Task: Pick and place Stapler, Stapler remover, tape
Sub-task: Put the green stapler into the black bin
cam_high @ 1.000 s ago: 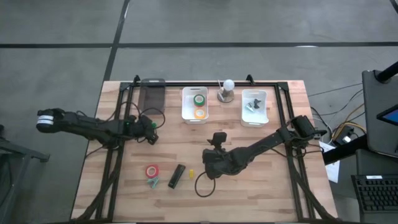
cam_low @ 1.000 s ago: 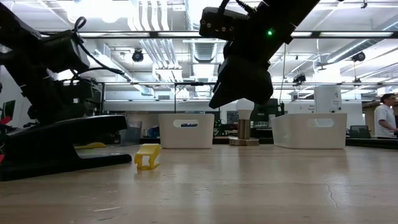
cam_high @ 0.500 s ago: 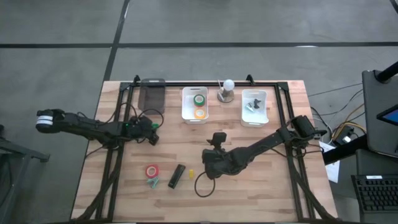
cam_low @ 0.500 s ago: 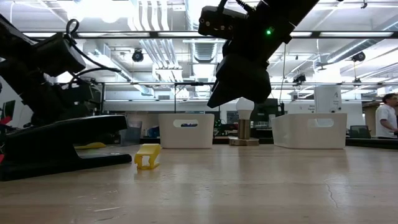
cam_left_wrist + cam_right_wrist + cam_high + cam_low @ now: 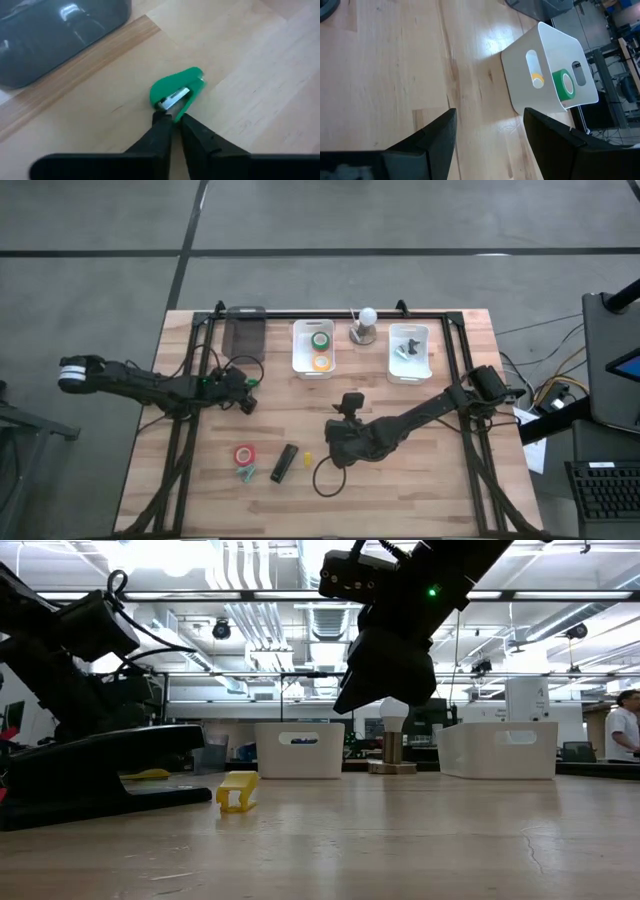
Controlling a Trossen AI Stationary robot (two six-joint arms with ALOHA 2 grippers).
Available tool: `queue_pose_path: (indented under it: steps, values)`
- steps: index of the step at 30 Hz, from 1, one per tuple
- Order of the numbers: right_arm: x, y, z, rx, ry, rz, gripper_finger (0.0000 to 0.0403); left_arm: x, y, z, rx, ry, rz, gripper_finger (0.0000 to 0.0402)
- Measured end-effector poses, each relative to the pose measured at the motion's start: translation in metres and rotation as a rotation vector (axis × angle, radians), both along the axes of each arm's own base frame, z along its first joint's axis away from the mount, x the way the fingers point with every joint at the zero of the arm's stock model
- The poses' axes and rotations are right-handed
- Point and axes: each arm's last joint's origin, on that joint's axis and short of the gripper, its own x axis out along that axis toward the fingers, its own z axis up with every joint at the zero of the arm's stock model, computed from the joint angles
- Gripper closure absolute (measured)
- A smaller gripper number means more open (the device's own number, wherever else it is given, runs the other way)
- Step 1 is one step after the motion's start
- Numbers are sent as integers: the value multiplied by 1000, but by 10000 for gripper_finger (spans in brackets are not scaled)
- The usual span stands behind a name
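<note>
A: Left gripper (image 5: 172, 120) is near the smoked-grey plastic bin (image 5: 243, 333), fingers pinched on a small green staple remover (image 5: 176, 91).

B: Right gripper (image 5: 338, 448)?

A: Mid-table, fingers spread, holding nothing. Black bar-shaped stapler (image 5: 284, 463) lies at the front, between the red tape ring (image 5: 245, 455) and a small yellow clip (image 5: 237, 790). Green (image 5: 320, 339) and orange (image 5: 320, 362) rolls sit in the white bin (image 5: 299, 350).

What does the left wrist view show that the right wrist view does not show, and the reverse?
Only the left wrist view shows the green staple remover, pinched at the left end effector, with the dark tray behind it. Only the right wrist view shows the white bin holding the green tape, past the open right end effector. Both show the wooden table.
</note>
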Motion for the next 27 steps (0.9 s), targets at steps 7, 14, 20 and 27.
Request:
queue_pose_path:
  steps: [7, 14, 20, 27]
  values:
    - [0, 0, -1, -1, 2, 0, 177, 4, -2, 2, -52, -24, -84, 393]
    - [-1, 0, -2, -2, 6, 0, 177, 12, -9, 8, -157, -124, -282, 397]
    - [-1, 0, -2, -3, 7, 0, 177, 20, -10, 21, -134, -245, -286, 397]
    - [-1, 0, -2, -3, 7, 0, 177, 30, -6, 59, -30, -396, -185, 398]
